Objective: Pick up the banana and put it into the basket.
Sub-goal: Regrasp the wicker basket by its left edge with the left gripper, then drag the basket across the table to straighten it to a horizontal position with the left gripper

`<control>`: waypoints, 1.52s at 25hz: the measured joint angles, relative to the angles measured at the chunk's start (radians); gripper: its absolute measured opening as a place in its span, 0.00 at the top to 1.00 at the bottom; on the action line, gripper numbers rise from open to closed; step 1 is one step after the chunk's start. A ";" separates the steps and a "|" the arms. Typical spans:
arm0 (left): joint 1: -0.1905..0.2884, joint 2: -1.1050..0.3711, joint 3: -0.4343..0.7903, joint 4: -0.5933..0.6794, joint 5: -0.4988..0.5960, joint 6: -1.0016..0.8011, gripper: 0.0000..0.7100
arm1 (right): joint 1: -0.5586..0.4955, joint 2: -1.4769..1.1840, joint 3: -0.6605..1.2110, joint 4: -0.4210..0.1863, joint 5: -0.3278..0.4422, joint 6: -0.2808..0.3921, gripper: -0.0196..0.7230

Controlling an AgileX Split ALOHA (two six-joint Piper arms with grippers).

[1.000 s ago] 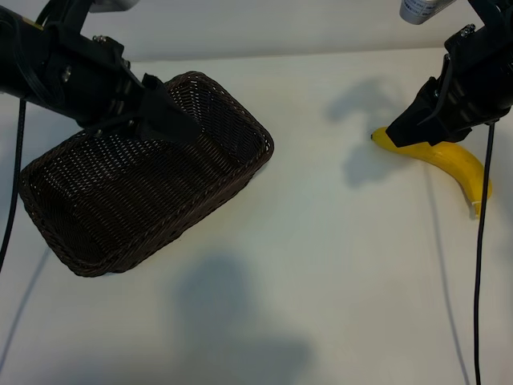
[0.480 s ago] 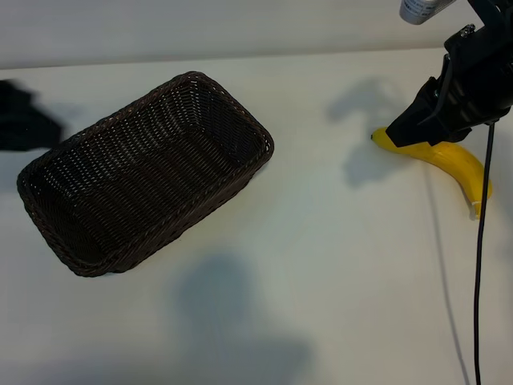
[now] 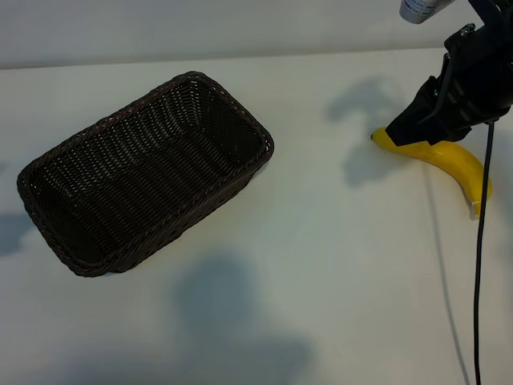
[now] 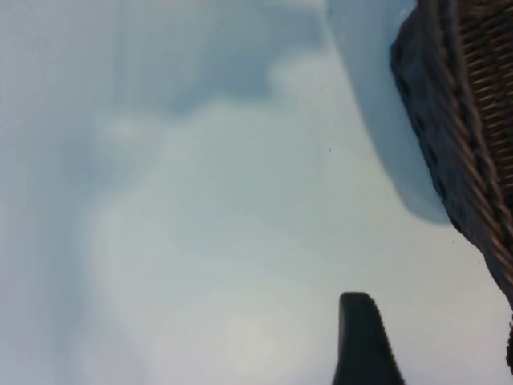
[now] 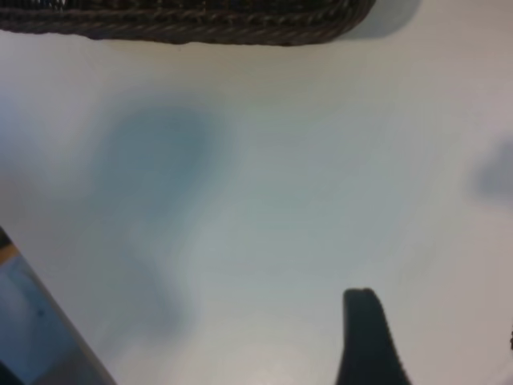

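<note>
**Task objects.** The banana is lying flat on the table at the right side of the exterior view. Its curved body is arching from a dark-tipped end nearest the table centre toward a pale stem tip near the right edge. The basket is sitting upright on the table at the left side, turned at an angle, with its open top facing up and nothing inside it. The banana and the basket are lying well apart, with bare table between them.

**Right arm.** The right end effector is reaching in from the upper right corner of the exterior view. There it is overlapping the banana's inner end and covering part of the fruit. In the right wrist view its fingers are standing wide apart. Only bare table is showing between them, and the basket rim is appearing far off. The right end effector is holding nothing. A black cable is hanging from this arm down the right edge of the table.

**Left arm.** The left arm is sitting outside the exterior view. In the left wrist view the left end effector is hanging over bare table just beside the basket's outer wall. It is standing wide and gripping nothing.
</note>
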 joint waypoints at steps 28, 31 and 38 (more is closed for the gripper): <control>-0.012 0.500 0.004 -0.523 -0.332 0.208 0.35 | 0.000 0.000 0.000 0.000 -0.011 0.000 0.39; -0.061 0.557 0.004 -0.525 -0.342 0.206 0.35 | 0.000 0.000 0.000 -0.001 -0.011 0.000 0.39; -0.166 0.681 0.004 -0.539 -0.415 0.203 0.42 | 0.000 0.000 0.000 -0.001 -0.011 0.012 0.39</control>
